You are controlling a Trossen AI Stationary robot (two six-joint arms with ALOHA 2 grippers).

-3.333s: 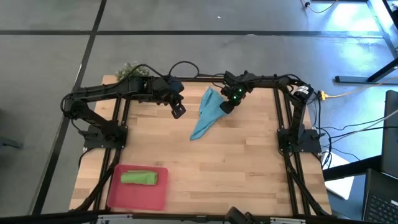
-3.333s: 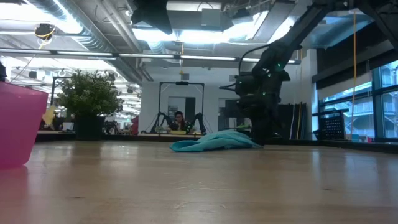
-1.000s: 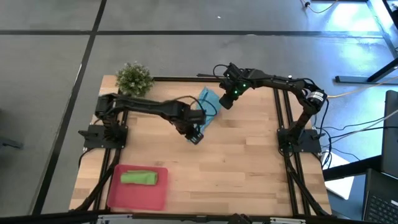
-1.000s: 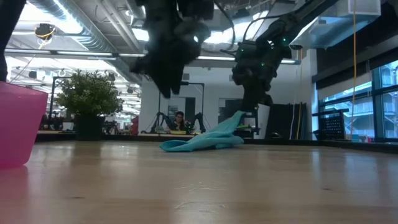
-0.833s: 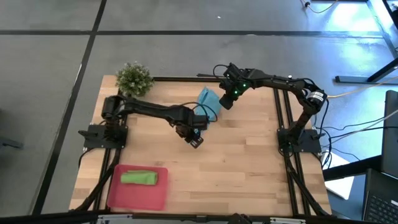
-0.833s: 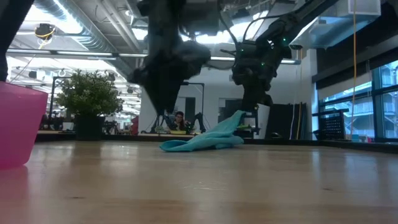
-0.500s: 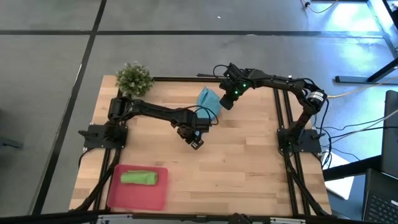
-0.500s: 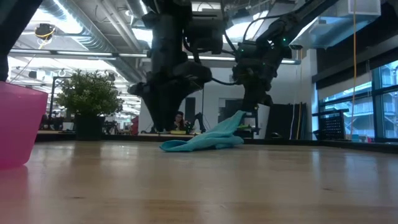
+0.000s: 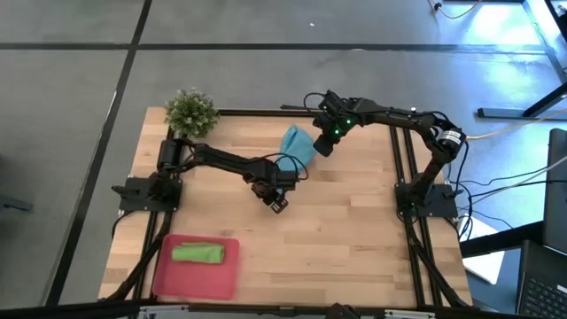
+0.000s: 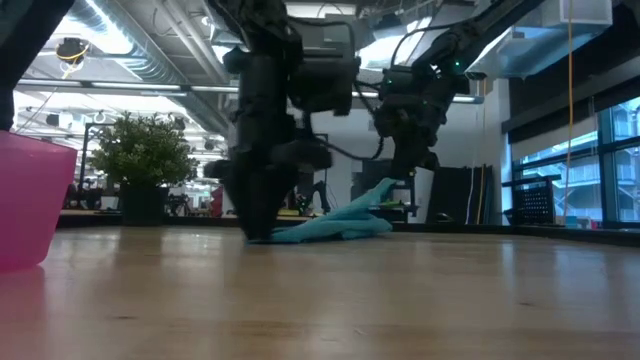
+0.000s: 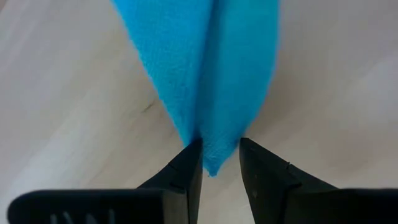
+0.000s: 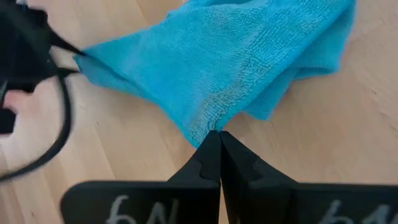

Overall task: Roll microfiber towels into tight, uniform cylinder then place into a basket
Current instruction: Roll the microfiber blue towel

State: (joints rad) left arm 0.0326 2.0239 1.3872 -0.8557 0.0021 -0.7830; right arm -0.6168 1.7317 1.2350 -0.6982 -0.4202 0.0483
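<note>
Between both grippers: blue towel (image 9: 298,143) stretched diagonally | right gripper (image 9: 324,147) pinches far corner shut | left gripper (image 11: 214,155) narrowly open (straddling near tip, ungripped)

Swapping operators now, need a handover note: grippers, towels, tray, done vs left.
Right gripper: shut on a corner of the blue towel, lifted at the table's far side.
Left gripper: down at the towel's opposite tip, fingers astride it, not clearly clamped.
Green towel: rolled, in the red tray at the near left corner.
Left: roll the blue towel, place it in the tray.
</note>
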